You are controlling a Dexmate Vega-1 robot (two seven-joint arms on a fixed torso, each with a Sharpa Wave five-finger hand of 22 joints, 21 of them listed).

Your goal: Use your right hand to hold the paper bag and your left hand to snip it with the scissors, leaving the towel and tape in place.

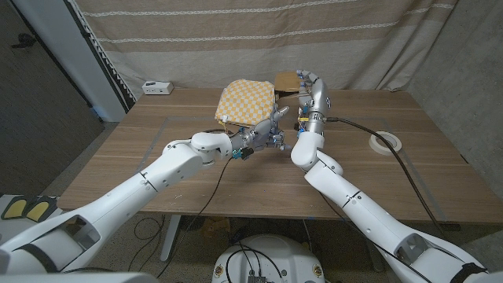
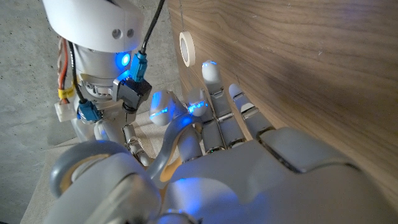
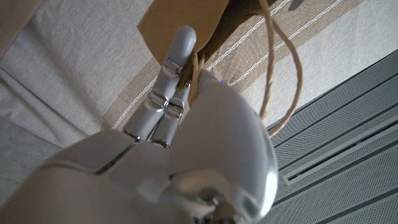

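Right arm reaching up the middle of the wooden table (image 1: 118, 169), elbow bent near the table's centre, forearm rising steeply toward the far edge. Right hand (image 1: 308, 81) raised above the table at the far side, closed on the brown paper bag (image 1: 286, 82). In the right wrist view, right hand (image 3: 186, 118) seen from behind, fingers (image 3: 171, 74) pressed together against the bag's edge, paper bag (image 3: 186, 18) hanging before the striped curtain, its cord handle (image 3: 283, 68) looping beside the thumb.

Left arm coming in low from the near left corner, stretched across the table toward the middle. Left hand (image 1: 267, 130) just in front of the towel, close beside the right forearm, fingers curled around a grey handle loop that looks like the scissors (image 1: 277, 118). In the left wrist view, left hand (image 2: 224, 155) with its back toward the camera, fingers (image 2: 214, 87) extended well above the table surface, a grey loop of the scissors (image 2: 168, 149) running across the palm side; blades not visible there. Grip on the scissors likely but not plain enough to be certain.

Yellow checked towel (image 1: 246, 101) lying on the far middle of the table, just left of the bag. Roll of tape (image 1: 387, 141) flat on the right side of the table, well apart from both hands; also seen in the left wrist view (image 2: 186, 48). Small white box (image 1: 157, 87) at the far left edge.
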